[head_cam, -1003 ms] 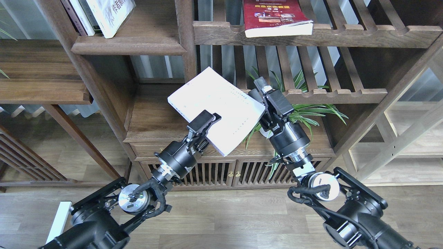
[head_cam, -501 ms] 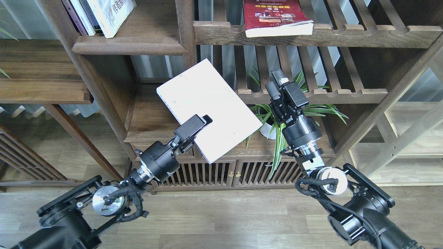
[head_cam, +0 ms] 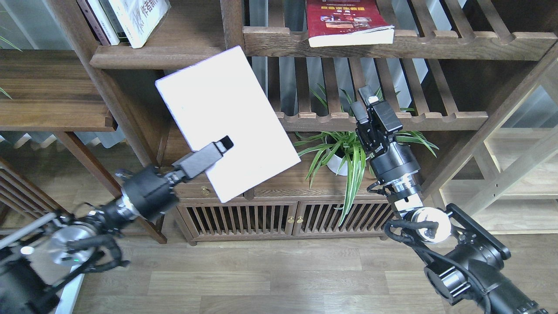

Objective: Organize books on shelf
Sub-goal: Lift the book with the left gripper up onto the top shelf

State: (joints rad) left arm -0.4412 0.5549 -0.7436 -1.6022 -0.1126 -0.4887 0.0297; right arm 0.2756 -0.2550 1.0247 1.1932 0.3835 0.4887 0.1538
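Fingers of the left gripper (head_cam: pixel 218 150) clamped on the lower edge of the thick pale lavender-white book (head_cam: pixel 226 117), 1 dark finger lying across its cover; fingers of the right gripper (head_cam: pixel 374 109) appear slightly apart and hold nothing, raised beside the potted plant (head_cam: pixel 344 152) and well apart from the book. Item 1, pale book: carried in the air in front of the bookcase, cover facing the head view, plain and nearly unmarked, long axis tilted up and to the left, upper corner overlapping the right end of the rounded front edge of the solid dark-brown shelf (head_cam: pixel 161 56). Target lies up and left of the fingers; left arm is the nearer by far, so judged the arm to finish the placing. Item 2, white book (head_cam: pixel 139 17) with green-and-black characters: leaning on that same shelf beside other volumes at its left end. Item 3, red book (head_cam: pixel 344 22) with small photos: lying flat on a slatted shelf to the right, page edges facing out. Judged need: turn the pale book upright, then slide it in beside item 2
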